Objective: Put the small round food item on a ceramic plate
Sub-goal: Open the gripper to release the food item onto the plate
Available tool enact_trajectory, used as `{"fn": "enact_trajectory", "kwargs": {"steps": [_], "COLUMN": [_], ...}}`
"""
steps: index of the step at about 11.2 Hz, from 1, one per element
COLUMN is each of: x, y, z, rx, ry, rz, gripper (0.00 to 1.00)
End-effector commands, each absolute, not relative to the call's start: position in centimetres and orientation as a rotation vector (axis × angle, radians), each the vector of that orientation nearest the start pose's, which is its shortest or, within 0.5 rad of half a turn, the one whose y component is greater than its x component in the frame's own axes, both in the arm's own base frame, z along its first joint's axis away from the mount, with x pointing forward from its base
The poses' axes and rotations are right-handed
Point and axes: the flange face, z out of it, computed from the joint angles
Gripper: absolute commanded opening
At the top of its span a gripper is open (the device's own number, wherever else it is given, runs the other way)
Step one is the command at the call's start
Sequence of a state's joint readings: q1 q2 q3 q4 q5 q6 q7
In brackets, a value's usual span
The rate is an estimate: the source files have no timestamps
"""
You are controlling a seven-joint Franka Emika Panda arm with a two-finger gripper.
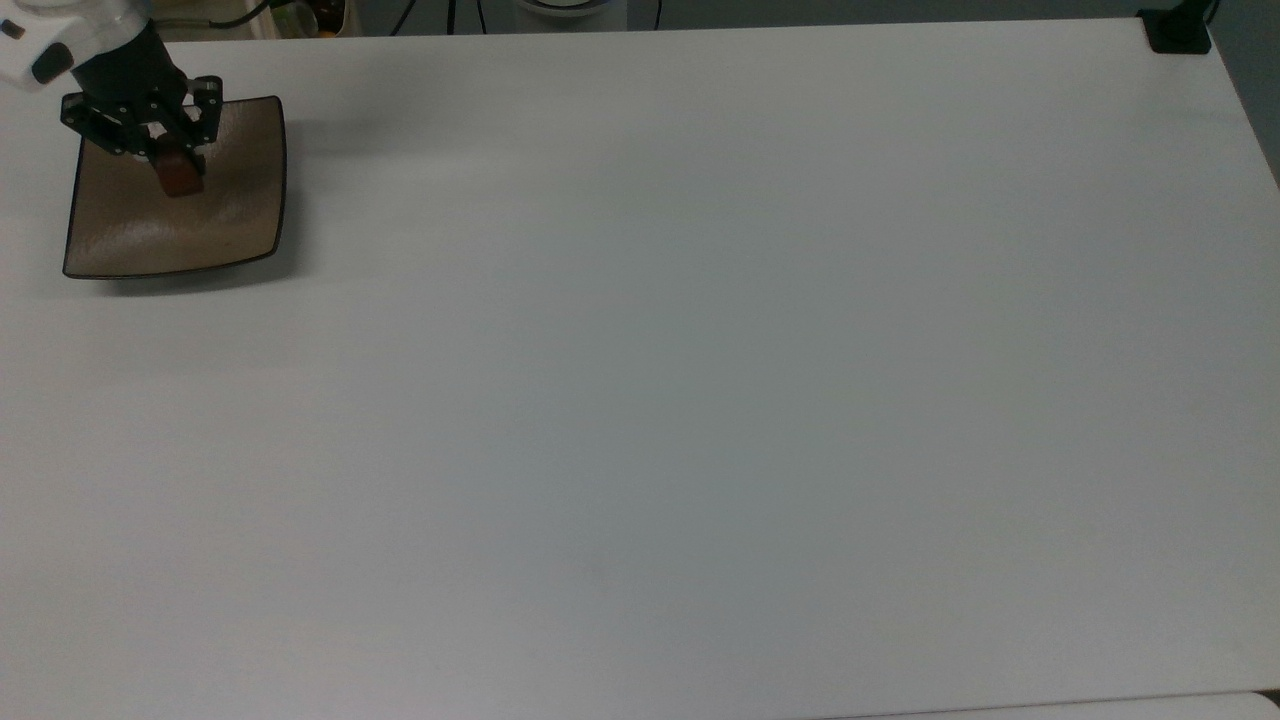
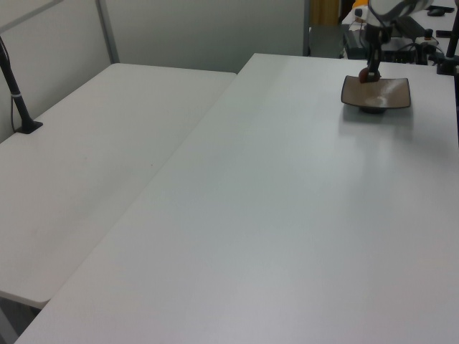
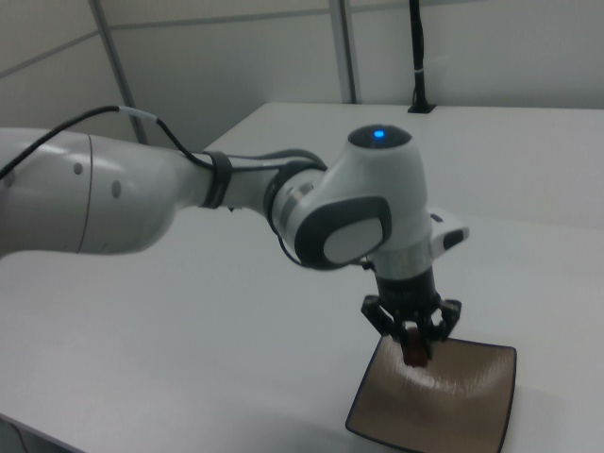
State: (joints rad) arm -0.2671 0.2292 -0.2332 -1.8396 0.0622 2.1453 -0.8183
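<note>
The small round food item (image 1: 179, 178) is a dark red-brown lump, and it sits pinched between the two fingers of the gripper (image 1: 172, 170), hanging from their tips with its long side pointing down. Right under it is the ceramic plate (image 1: 200, 225), a square tan plate with a thin dark rim. In the top view the lump is close to the plate's middle, only slightly toward its upper edge. In the right view it looks to be just above the plate, but I cannot tell if it touches yet. So the way to go is most likely straight down a little, then let go. There is one lump, one plate and one arm. They are all at the far left corner of the white table (image 1: 700, 400) in the top view.
</note>
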Motion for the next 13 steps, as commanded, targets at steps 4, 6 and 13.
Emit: {"fn": "enact_trajectory", "kwargs": {"steps": [4,6,13], "x": [53.1,52.9,53.0], "y": [-30.9,-31.2,-31.0], "z": [36.6,35.7,35.2], "rx": [-3.198,-3.196,-3.179], "ry": [-0.510,-0.498,-0.462], "rz": [-0.157,-0.141,-0.106], "gripper": [0.33,0.37,1.00]}}
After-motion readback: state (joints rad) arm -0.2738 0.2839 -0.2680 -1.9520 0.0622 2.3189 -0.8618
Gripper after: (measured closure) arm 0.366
